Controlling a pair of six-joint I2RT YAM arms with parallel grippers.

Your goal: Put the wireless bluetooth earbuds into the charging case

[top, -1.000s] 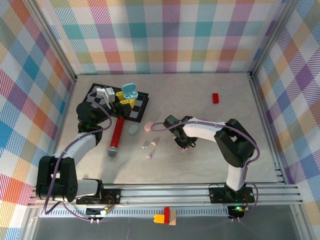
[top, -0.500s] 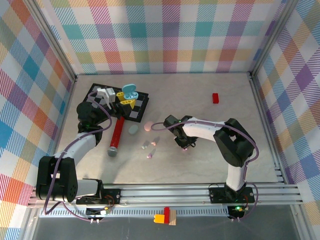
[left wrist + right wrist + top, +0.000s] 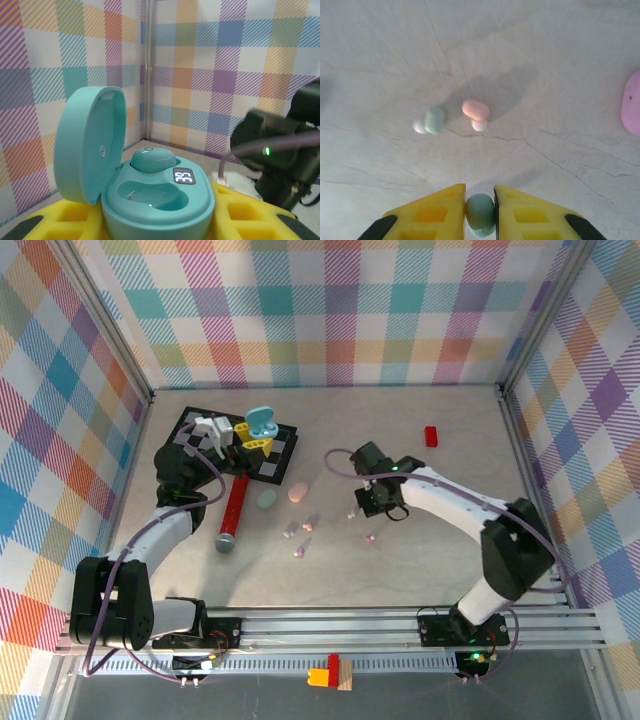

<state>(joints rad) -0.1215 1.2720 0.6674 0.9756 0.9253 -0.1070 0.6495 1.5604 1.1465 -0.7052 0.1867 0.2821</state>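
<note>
The teal charging case (image 3: 159,196) (image 3: 262,421) has its lid up, one teal bud (image 3: 152,160) seated in the rear socket and the front socket bare. My left gripper (image 3: 156,227) (image 3: 250,440) is shut on it, yellow fingers (image 3: 47,225) on either side. My right gripper (image 3: 480,209) (image 3: 364,506) is shut on a teal earbud (image 3: 480,214), above the table. On the table lie a pink earbud (image 3: 475,110) (image 3: 307,527) and a pale green one (image 3: 434,120) (image 3: 290,530). Two purple ones (image 3: 370,537) (image 3: 298,552) lie apart.
A pink case (image 3: 298,492) (image 3: 631,102) and a grey-green case (image 3: 266,499) lie mid-table. A red cylinder (image 3: 233,510) lies beside the black checkered mat (image 3: 285,455). A red brick (image 3: 431,436) sits at the back right.
My right gripper closed on the teal earbud and moved up and slightly back, leaving a purple earbud on the table. The left arm has stayed still.
</note>
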